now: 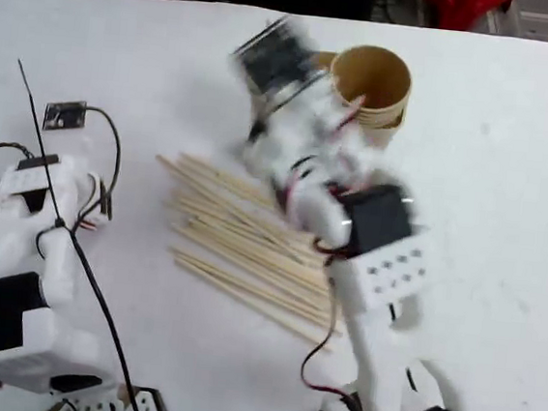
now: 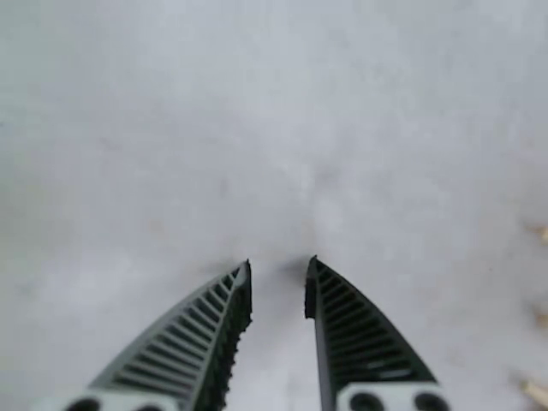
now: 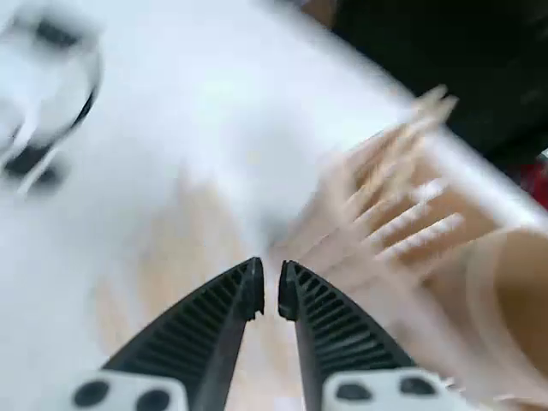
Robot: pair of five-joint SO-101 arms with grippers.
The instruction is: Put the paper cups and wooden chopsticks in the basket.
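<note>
A loose pile of wooden chopsticks (image 1: 251, 247) lies fanned out at the middle of the white table (image 1: 509, 189). Just behind it stands a stack of brown paper cups (image 1: 371, 87), mouth tilted toward the camera. My right arm stretches from the near edge over the pile, and its gripper (image 1: 273, 65) is blurred just left of the cups. In the right wrist view that gripper (image 3: 270, 291) is shut with nothing in it, above smeared chopsticks (image 3: 385, 197), a cup (image 3: 505, 291) beside it. My left gripper (image 2: 279, 276) hangs slightly open over bare table, holding nothing.
My left arm (image 1: 28, 240) sits folded at the near left. A small black board (image 1: 64, 114) and black cables (image 1: 92, 285) lie around it. The table's far edge meets a dark background with a red object (image 1: 458, 5). A few chopstick tips (image 2: 539, 394) show beside the left gripper.
</note>
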